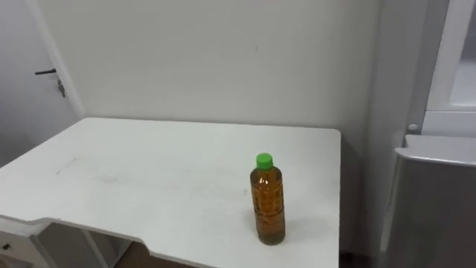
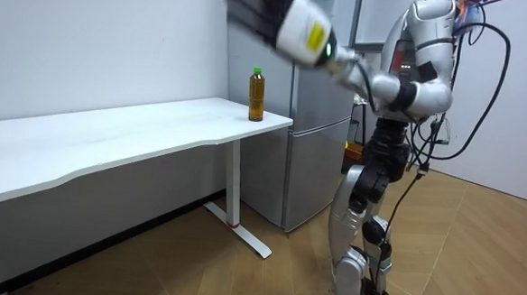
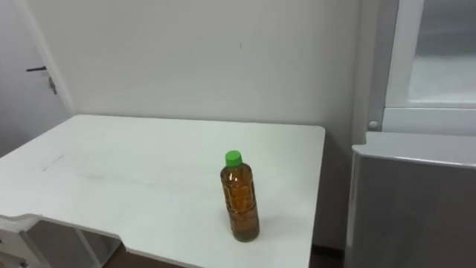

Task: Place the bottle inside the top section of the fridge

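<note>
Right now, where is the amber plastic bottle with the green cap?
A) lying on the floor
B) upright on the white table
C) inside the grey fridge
B: the amber green-capped bottle stands upright on the white table, near its end beside the grey fridge.

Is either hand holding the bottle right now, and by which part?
No, the bottle is not held: it stands upright and untouched near the table's front edge.

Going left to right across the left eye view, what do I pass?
door handle → bottle, standing on the white table → fridge
</note>
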### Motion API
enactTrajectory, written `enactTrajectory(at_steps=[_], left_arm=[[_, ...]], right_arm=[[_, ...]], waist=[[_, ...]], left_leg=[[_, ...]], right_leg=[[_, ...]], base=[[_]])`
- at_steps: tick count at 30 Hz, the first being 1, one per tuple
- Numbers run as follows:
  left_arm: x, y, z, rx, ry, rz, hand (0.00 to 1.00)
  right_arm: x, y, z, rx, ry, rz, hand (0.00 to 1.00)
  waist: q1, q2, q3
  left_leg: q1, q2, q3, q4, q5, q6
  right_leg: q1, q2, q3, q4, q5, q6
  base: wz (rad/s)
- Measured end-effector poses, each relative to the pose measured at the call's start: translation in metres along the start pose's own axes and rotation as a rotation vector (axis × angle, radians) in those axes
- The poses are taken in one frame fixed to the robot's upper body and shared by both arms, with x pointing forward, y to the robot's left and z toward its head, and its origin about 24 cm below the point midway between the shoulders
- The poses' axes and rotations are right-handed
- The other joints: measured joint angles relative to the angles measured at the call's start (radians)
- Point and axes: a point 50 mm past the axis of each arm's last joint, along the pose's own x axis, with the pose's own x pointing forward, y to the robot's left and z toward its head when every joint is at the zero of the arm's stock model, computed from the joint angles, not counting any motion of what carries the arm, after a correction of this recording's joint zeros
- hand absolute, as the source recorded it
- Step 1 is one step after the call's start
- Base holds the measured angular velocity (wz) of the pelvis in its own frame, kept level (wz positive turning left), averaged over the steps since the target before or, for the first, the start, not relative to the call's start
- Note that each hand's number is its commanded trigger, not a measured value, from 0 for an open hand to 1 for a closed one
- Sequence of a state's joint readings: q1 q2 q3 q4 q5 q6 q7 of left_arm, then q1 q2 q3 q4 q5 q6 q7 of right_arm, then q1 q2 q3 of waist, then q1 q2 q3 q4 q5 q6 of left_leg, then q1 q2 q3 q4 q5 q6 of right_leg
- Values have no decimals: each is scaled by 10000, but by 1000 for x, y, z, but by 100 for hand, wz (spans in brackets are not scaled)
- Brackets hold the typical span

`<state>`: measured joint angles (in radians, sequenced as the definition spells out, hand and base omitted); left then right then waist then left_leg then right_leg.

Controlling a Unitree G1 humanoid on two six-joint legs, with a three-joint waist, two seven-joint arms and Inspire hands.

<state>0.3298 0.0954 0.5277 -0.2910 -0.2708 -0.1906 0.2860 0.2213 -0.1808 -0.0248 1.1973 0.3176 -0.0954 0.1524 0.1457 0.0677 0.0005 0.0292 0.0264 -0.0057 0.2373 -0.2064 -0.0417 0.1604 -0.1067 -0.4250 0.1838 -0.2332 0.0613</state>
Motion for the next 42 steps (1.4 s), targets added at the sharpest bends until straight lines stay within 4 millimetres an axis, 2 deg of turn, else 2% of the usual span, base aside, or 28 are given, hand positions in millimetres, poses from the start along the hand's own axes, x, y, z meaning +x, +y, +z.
enactTrajectory(at_steps=[1, 3, 4, 5, 6, 7, 9, 12, 14, 18, 21, 24, 29, 33, 40, 42], left_arm=[[-3, 4, -9, 112, 449, 145, 0], [-20, 15, -50, 562, 2325, 438, 0], [-25, 17, -61, 616, 2846, 488, 0], [-38, 23, -78, 708, 3811, 597, 0], [-53, 29, -94, 963, 4722, 587, 0], [-61, 32, -103, 1173, 5194, 549, 0], [-96, 49, -138, 2013, 7276, 661, 0], [-128, 59, -159, 2683, 8920, 624, 0], [-159, 67, -171, 3244, 10297, 347, 0], [-187, 80, -179, 3803, 11564, 287, 0], [-208, 89, -181, 4455, 12446, -92, 0], [-218, 89, -184, 4699, 12977, -351, 0], [-223, 79, -191, 5234, 13472, -1629, 0], [-218, 65, -195, 5464, 13311, -3281, 0], [-202, 56, -199, 5894, 12832, -4624, 0], [-201, 53, -200, 5822, 12825, -4769, 0]], right_arm=[[0, 1, 0, 11, 0, 21, 0], [0, 4, -2, 75, 16, 73, 0], [0, 4, -2, 86, 12, 73, 0], [0, 4, -2, 148, -13, 86, 0], [0, 4, -4, 235, 9, 75, 0], [-1, 3, -5, 295, 20, 40, 0], [-4, -2, -11, 567, 45, -115, 0], [-6, -4, -16, 723, 115, -200, 0], [-6, -4, -16, 752, 38, -157, 0], [-7, -5, -15, 723, -110, -170, 0], [-7, -5, -14, 710, -266, -190, 0], [-6, -4, -10, 685, -404, -134, 0], [-5, -3, -6, 631, -516, -66, 0], [-2, 3, 4, 579, -823, 263, 0], [0, 20, 26, -248, -1701, 1180, 0], [-2, 29, 42, -590, -2460, 1648, 0]], waist=[[11, -59, 5], [12, -249, 1], [2, -266, -7], [-7, -348, -8], [-9, -405, -42], [-1, -409, -41], [-35, -476, -45], [-85, -547, -38], [-122, -550, -33], [-238, -578, -14], [-461, -549, -22], [-655, -534, -22], [-756, -548, -8], [-1177, -607, 14], [-1254, -791, 36], [-1261, -831, 91]], left_leg=[[-1, 0, 0, 1, 0, 0], [-8, 1, 1, 21, 0, -1], [-10, 0, 10, 24, -3, -4], [-17, -2, 46, 23, -4, -5], [-16, -8, 49, 29, -5, -5], [-5, -9, 48, 29, -5, -5], [84, -16, 56, 28, -7, -4], [100, -12, 41, 25, -15, -10], [131, -7, 71, 7, -23, -8], [170, 30, 157, -21, -33, -20], [210, 39, 329, -32, -33, -20], [217, 67, 452, -32, -33, -20], [279, 145, 1015, -57, -33, -20], [367, 148, 1145, -174, -33, -20], [355, 169, 1403, -171, -33, -20], [350, 170, 1408, -171, -33, -20]], right_leg=[[-3, -1, -2, 1, -13, 0], [6, -2, 8, 14, -44, -21], [5, -4, 22, 8, -46, -23], [3, -8, 31, -20, -49, -27], [11, -6, 50, -54, -51, -32], [30, -3, 57, -69, -51, -34], [103, -7, 93, -131, -49, -33], [134, -3, 87, -130, -52, -32], [133, -2, 129, -121, -51, -30], [125, 20, 211, -117, -46, -39], [128, 14, 282, -80, -42, -39], [82, 22, 395, -90, -43, -42], [-165, 14, 848, 45, -41, -53], [-201, 14, 1053, 59, -41, -51], [-397, 17, 1339, 72, -26, -53], [-414, 17, 1364, 101, -5, -55]], base=[[0], [0], [0], [-4], [-4], [0], [0], [1], [-2], [-7], [-8], [-11], [-26], [-13], [-13], [-5]])
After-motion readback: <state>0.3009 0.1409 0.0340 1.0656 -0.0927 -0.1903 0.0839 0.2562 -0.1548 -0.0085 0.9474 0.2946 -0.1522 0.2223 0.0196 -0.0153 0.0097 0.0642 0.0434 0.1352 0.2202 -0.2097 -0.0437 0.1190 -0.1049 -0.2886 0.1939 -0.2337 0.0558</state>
